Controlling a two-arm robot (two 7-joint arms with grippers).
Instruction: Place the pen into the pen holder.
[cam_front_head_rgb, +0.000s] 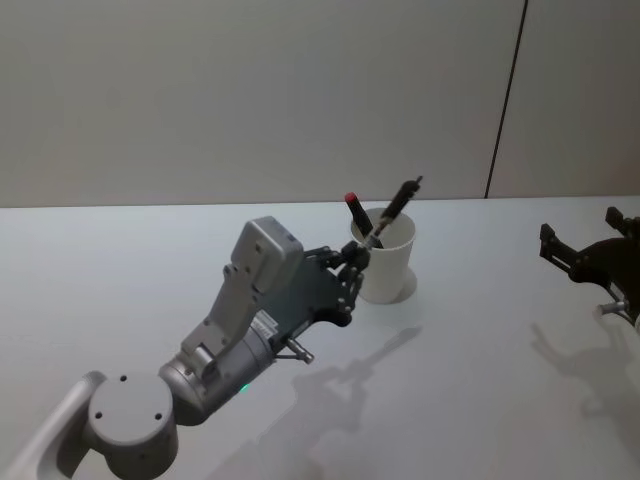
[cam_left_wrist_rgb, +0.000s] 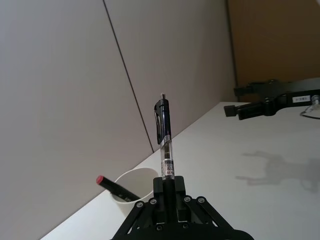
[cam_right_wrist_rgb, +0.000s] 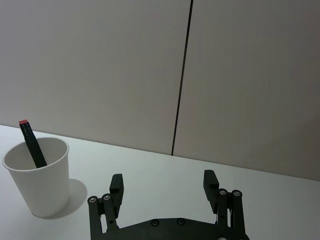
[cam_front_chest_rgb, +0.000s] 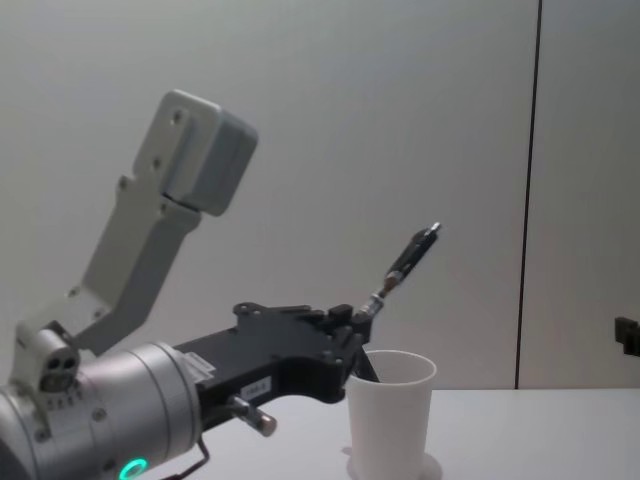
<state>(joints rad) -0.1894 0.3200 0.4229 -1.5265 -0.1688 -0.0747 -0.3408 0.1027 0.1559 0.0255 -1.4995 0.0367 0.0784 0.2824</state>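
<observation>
The pen holder (cam_right_wrist_rgb: 37, 175) looks like matt paper, the clear-barrelled pen (cam_left_wrist_rgb: 165, 140) glossy plastic, the bench (cam_front_head_rgb: 480, 410) smooth and matt, the left end effector (cam_left_wrist_rgb: 169, 184) matt black

Pen holder (cam_front_head_rgb: 386, 268) (white cup) on pale table (cam_front_head_rgb: 140, 265)

**Count: 2 pens, 1 holder, 2 end effectors**

There are 2 pens: 1 black red-ended pen (cam_front_head_rgb: 355, 208) and 1 click pen (cam_front_head_rgb: 397, 208). There is 1 white pen holder (cam_front_head_rgb: 392, 268). There are 2 black end effectors, the left end effector (cam_front_head_rgb: 363, 248) and the right end effector (cam_right_wrist_rgb: 163, 179). There is 1 pale surface (cam_front_head_rgb: 150, 260).
</observation>
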